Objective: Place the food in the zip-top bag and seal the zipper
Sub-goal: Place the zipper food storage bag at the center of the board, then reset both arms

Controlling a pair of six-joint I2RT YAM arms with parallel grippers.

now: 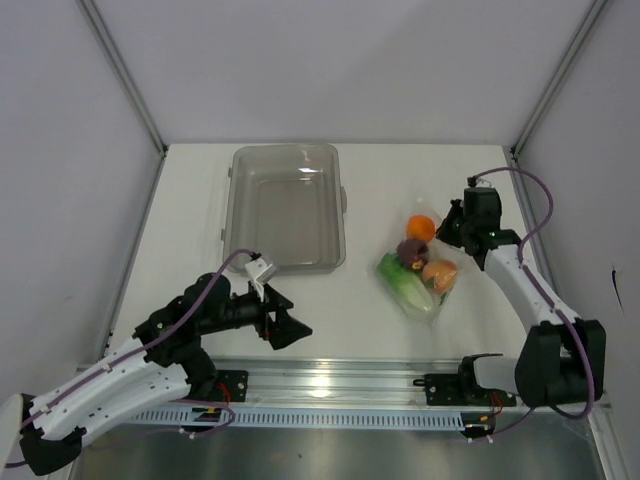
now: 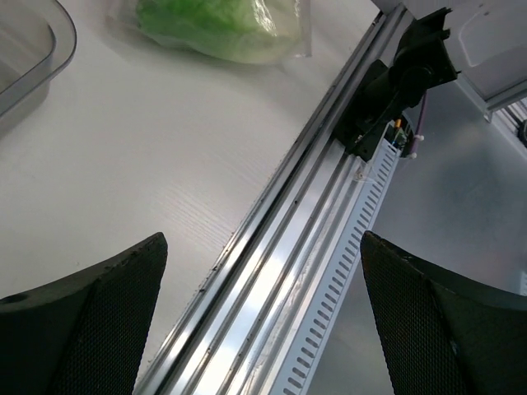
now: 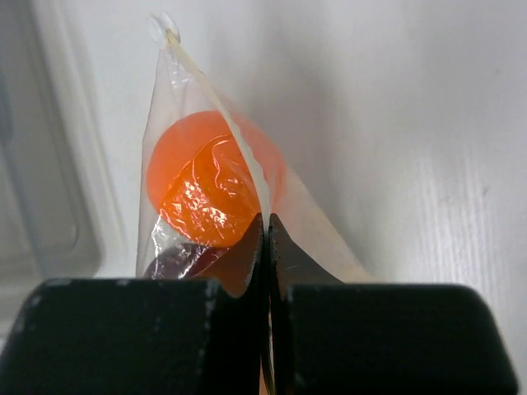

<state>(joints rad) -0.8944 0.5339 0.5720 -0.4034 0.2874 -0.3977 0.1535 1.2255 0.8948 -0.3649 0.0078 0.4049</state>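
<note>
Top external: clear crinkly bag lies on the desk, right of the grey tray. Inside: orange, dark bulb, peach, lettuce. I see the right gripper pinched tight on the bag's edge by the orange. Left gripper gapes wide, holding nothing.

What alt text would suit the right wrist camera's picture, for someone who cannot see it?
The black right gripper is shut on the edge of a clear crinkly plastic zip-top bag, with a round orange fruit showing inside. A dark red bulb peeks beside the fingers, and the bag lies on a white table.
</note>
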